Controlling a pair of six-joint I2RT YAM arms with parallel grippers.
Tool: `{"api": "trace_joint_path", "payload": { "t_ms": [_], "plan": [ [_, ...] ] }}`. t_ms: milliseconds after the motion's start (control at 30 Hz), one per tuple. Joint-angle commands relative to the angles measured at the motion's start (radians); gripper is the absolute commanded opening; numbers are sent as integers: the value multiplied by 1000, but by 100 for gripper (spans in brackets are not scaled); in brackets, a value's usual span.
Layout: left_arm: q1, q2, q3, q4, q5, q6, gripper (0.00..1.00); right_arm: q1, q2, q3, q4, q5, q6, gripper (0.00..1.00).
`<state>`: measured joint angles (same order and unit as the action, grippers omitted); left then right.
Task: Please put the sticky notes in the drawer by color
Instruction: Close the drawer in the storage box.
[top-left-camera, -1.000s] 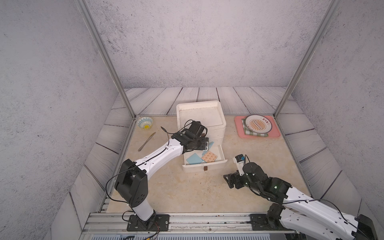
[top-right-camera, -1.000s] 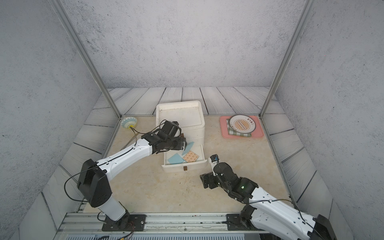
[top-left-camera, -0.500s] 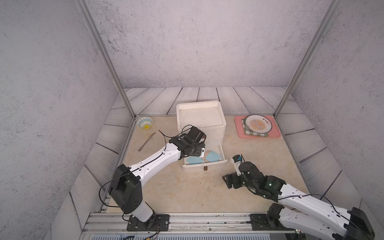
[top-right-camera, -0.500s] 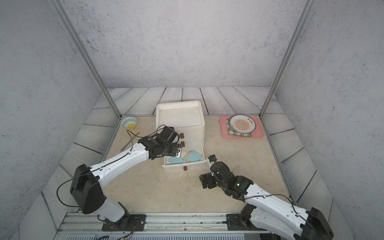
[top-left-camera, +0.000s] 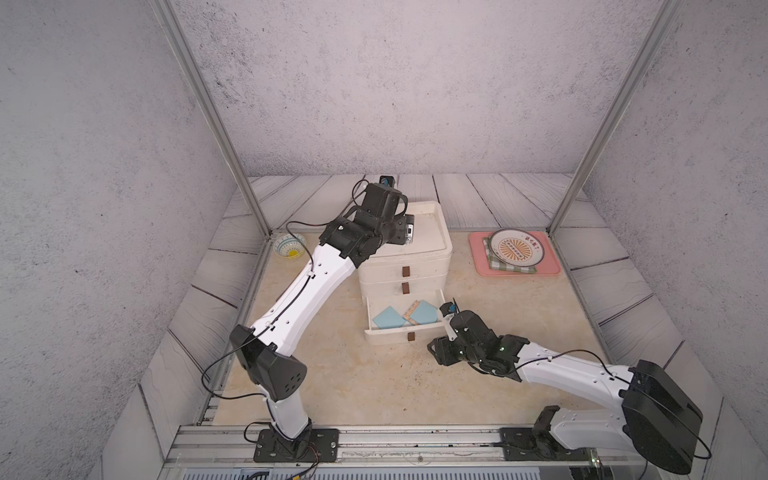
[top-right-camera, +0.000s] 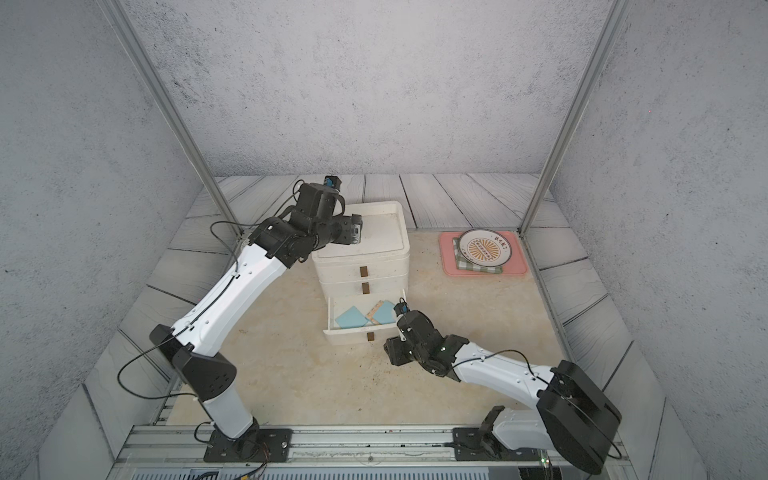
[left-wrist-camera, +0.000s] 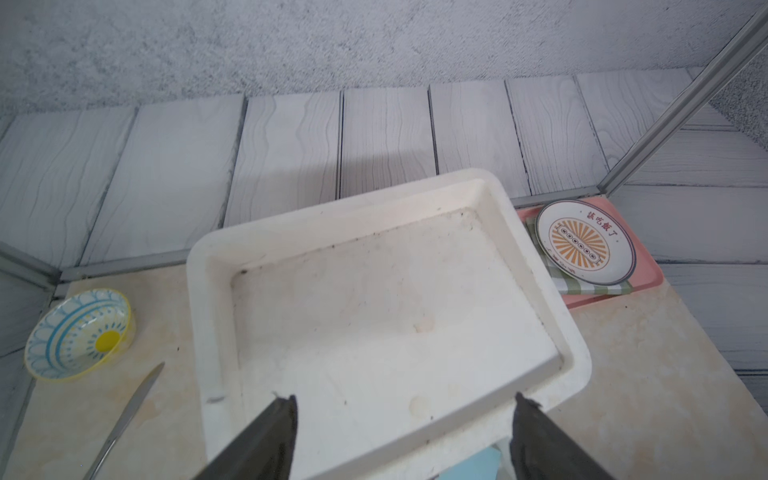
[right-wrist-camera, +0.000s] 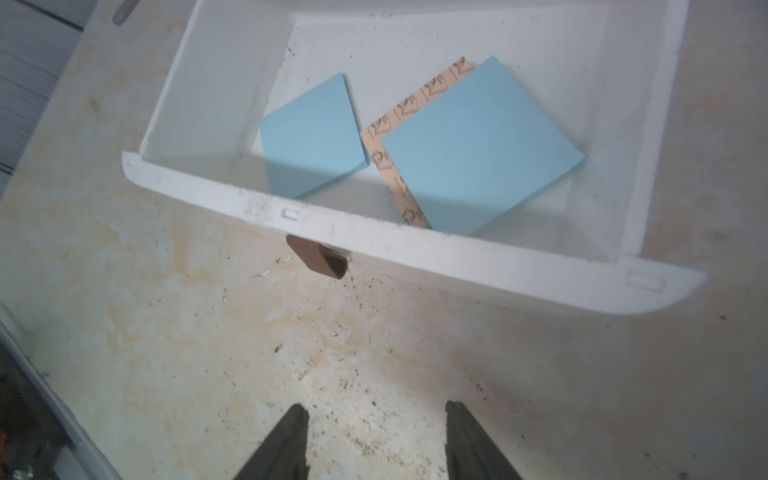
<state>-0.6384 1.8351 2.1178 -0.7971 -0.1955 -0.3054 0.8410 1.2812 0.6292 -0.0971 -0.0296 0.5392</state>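
The white plastic three-drawer chest (top-left-camera: 424, 272) stands on the beige worktop (top-left-camera: 353, 374), and its bottom drawer (top-left-camera: 386, 334) is pulled out. Two pale blue square sticky notes (top-left-camera: 388, 320) lie inside, with an orange-patterned sticky note (top-left-camera: 412, 311) showing between them. The left gripper (top-left-camera: 405, 237) hangs at the chest's top. The right gripper (top-left-camera: 436, 351) is low, near the drawer's front.

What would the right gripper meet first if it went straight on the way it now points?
Probably the front panel of the open bottom drawer, just beside its brown handle; depth is hard to judge.

Bowl (left-wrist-camera: 79, 334), knife (left-wrist-camera: 126, 419), plate (left-wrist-camera: 584, 243), checked cloth (left-wrist-camera: 582, 287), pink tray (top-left-camera: 549, 262)
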Motion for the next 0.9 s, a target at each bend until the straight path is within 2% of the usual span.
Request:
{"api": "trace_joint_path", "payload": {
  "t_ms": [0,100,167,233,300,567,867],
  "plan": [
    [22,167,131,-114,57,60,83,-3,39,18,57,-34,7,45],
    [23,278,250,-188,56,63,83,-3,56,21,64,-35,10,36],
    [28,309,251,-189,59,65,83,-3,63,18,76,-35,14,29],
    [38,323,239,-188,70,57,83,-3,74,18,86,-40,16,27],
    [50,319,202,-172,86,45,83,-3,97,14,116,-43,20,18],
    [69,243,-1,-68,148,19,82,-3,248,20,313,-1,48,16],
    [83,163,-250,48,199,-15,82,0,375,67,536,115,35,16]
  ]
}}
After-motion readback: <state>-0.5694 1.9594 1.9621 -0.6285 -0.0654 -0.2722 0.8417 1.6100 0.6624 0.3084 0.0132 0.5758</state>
